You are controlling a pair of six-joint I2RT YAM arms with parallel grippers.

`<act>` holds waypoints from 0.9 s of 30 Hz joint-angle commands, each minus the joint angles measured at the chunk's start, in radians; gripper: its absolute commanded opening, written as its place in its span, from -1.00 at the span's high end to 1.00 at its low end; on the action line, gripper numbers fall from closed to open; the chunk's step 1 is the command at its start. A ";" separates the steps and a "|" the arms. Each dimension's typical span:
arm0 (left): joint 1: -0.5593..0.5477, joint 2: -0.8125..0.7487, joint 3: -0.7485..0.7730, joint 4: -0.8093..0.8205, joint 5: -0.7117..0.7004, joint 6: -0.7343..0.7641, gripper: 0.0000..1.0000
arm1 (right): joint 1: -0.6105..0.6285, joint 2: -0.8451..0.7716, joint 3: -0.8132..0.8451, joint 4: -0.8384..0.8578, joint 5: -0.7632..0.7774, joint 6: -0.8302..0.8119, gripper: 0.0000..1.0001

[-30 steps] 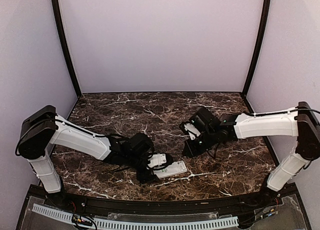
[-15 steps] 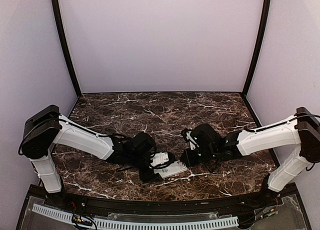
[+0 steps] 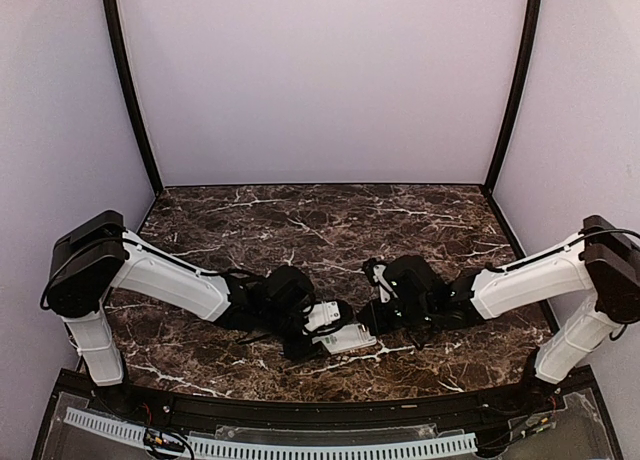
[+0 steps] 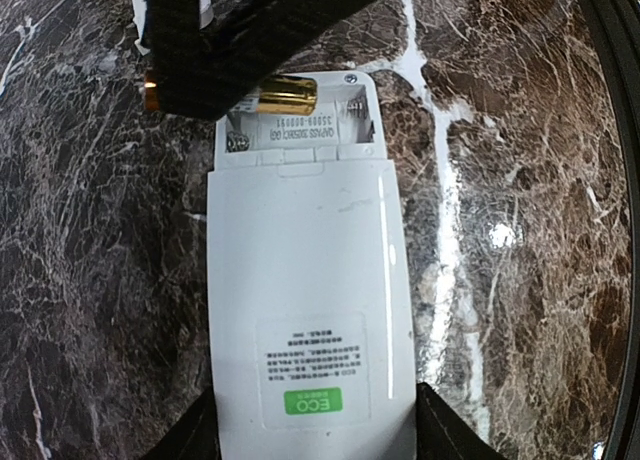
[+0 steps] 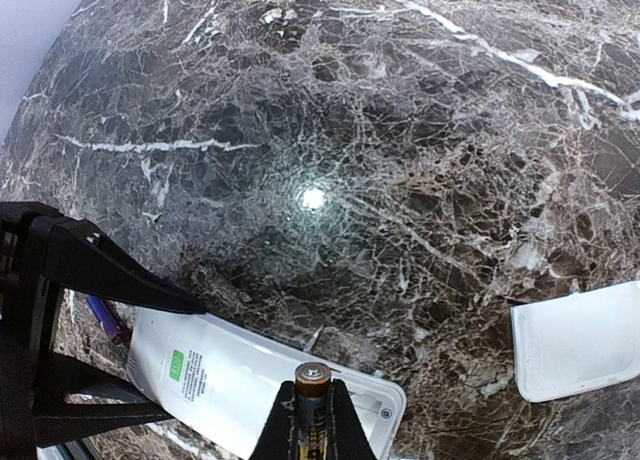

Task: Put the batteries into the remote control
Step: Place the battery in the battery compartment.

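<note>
1. Near the front middle of the dark marbled worktop [image 3: 200, 230], finding the remote control [image 4: 305, 290] lying back-up, with its green label toward the left wrist camera and its battery bay [image 4: 300, 132] uncovered at the far end.
2. Seeing the left fingers [image 4: 195, 438] flanking the label end, one against each long edge; not managing to tell whether they are squeezing it or merely standing beside it.
3. Watching the right fingers [image 5: 283, 432] clamping a battery [image 5: 312, 380], metal tip forward, just over the uncovered bay.
4. From the left wrist view, finding the black right fingers crossing the bay's upper corner and hiding part of it; glimpsing a gold battery body held in those fingers above the bay, and only printed text and a spring in the lower slot.
5. Spotting a plain white cover [image 5: 580, 342] lying flat near the bay end, apart from the remote control.
6. Noticing a small purple-blue thing [image 5: 105, 317] beside the left fingers, too hidden to identify.
</note>
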 commanded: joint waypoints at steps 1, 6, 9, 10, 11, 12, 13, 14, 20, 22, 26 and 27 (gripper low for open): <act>-0.006 0.028 -0.007 -0.050 -0.004 -0.001 0.00 | 0.006 0.017 -0.015 0.047 0.016 -0.010 1.00; -0.007 0.027 -0.002 -0.060 0.003 -0.007 0.15 | 0.006 -0.004 -0.024 0.033 0.029 -0.003 1.00; -0.013 0.028 0.000 -0.058 0.003 -0.022 0.24 | 0.007 -0.009 -0.037 0.032 0.034 0.003 1.00; -0.015 0.028 0.001 -0.058 0.004 -0.024 0.25 | 0.007 -0.009 -0.040 0.034 0.033 0.004 1.00; -0.019 0.028 0.001 -0.057 0.002 -0.029 0.27 | 0.008 -0.006 -0.042 0.036 0.032 0.004 1.00; -0.020 0.028 0.000 -0.056 -0.002 -0.032 0.28 | 0.007 -0.004 -0.045 0.040 0.031 0.005 1.00; -0.021 0.030 0.000 -0.055 -0.005 -0.036 0.29 | 0.008 -0.004 -0.049 0.046 0.032 0.005 1.00; -0.022 0.030 -0.003 -0.055 -0.010 -0.039 0.30 | 0.010 -0.005 -0.052 0.053 0.032 0.005 1.00; -0.022 0.038 -0.006 -0.052 -0.016 -0.039 0.32 | 0.008 0.005 -0.058 0.073 0.033 -0.006 1.00; -0.023 0.041 -0.005 -0.053 -0.017 -0.038 0.32 | 0.009 0.011 -0.058 0.074 0.036 -0.005 1.00; -0.022 0.041 -0.003 -0.056 -0.020 -0.037 0.33 | 0.009 0.016 -0.063 0.082 0.037 -0.015 1.00; -0.022 0.041 -0.002 -0.056 -0.020 -0.038 0.33 | 0.010 0.019 -0.062 0.078 0.034 -0.017 1.00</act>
